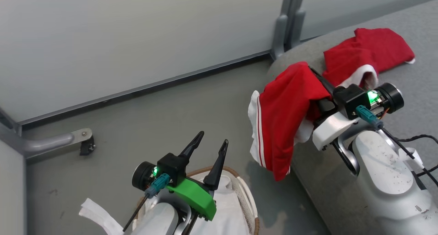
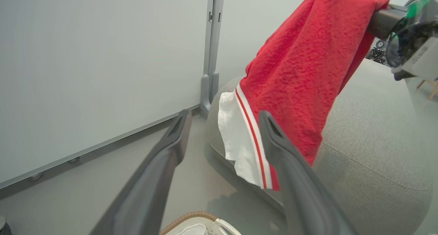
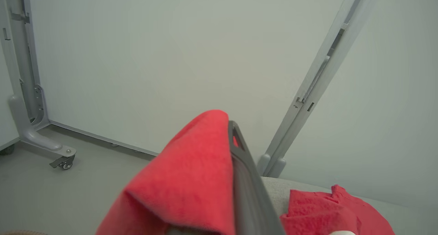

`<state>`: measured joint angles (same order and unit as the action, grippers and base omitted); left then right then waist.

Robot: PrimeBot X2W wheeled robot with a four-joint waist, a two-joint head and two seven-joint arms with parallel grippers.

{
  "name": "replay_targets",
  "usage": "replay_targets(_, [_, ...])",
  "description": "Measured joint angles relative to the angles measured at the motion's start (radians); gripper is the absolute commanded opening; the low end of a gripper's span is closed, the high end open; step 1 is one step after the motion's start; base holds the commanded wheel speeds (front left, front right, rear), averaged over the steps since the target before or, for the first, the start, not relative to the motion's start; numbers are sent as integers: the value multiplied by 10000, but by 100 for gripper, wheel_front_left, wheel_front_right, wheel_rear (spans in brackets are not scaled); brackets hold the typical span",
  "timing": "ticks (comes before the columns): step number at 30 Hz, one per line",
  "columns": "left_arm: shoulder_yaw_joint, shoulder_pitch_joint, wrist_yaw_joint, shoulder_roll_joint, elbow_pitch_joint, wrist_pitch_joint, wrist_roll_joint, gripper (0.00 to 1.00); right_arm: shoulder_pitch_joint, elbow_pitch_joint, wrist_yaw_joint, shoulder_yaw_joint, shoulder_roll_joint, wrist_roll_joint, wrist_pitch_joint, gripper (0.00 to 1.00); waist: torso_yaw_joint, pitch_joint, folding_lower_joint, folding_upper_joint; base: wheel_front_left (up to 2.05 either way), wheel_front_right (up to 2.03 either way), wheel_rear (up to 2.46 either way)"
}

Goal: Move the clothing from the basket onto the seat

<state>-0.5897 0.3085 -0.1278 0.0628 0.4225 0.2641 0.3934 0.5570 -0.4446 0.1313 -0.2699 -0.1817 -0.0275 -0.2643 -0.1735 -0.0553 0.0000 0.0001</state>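
A red garment (image 1: 287, 105) with white trim and stripes hangs from my right gripper (image 1: 313, 72), which is shut on it at the near left edge of the grey seat (image 1: 318, 180). The cloth (image 3: 191, 173) covers one finger, and the other finger (image 3: 239, 153) shows beside it. A second red garment (image 1: 369, 53) lies farther back on the seat. My left gripper (image 1: 212, 139) is open and holds nothing, above the basket (image 1: 255, 224) with its white liner (image 1: 226, 207). In the left wrist view the hanging garment (image 2: 308, 74) drapes over the seat (image 2: 369, 132) beyond the open left gripper (image 2: 224, 115).
Pale partition panels close off the back, joined by a grey post (image 1: 287, 26) right behind the seat. A metal foot with a caster (image 1: 85, 142) sticks out on the floor at the left. A white liner strap (image 1: 99, 214) trails left of the basket.
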Motion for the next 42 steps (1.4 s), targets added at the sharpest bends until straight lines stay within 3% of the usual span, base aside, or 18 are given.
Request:
replay_targets(14, [-608, 675, -8, 253, 23, 0, -153, 100, -21, 270, 0, 598, 10, 25, 0, 0, -2120, -1040, 0, 0, 0, 0, 0])
replay_targets(25, [-1122, 927, -8, 433, -40, 0, 115, 100, 212, 199, 2, 1216, 21, 140, 2, 0, -2275, -1976, 1, 0, 0, 0, 0])
replay_targets(31, [-1174, 1185, -8, 627, -224, 0, 88, 100, 1978, 389, 2, 1858, -1062, 295, 2, 0, -1967, -2426, 0, 0, 0, 0, 0])
replay_targets(35, [-1189, 1478, -8, 773, -426, 2, -75, 100, 3596, 56, 2, 2640, -1793, 307, 0, 0, -1733, -2851, 0, 0, 0, 0, 0])
replay_targets(42, [-1103, 2032, -8, 959, -970, 2, -359, 100, 5863, -807, 2, 2993, -3379, -17, 554, 0, -1293, -3777, 1, 0, 0, 0, 0])
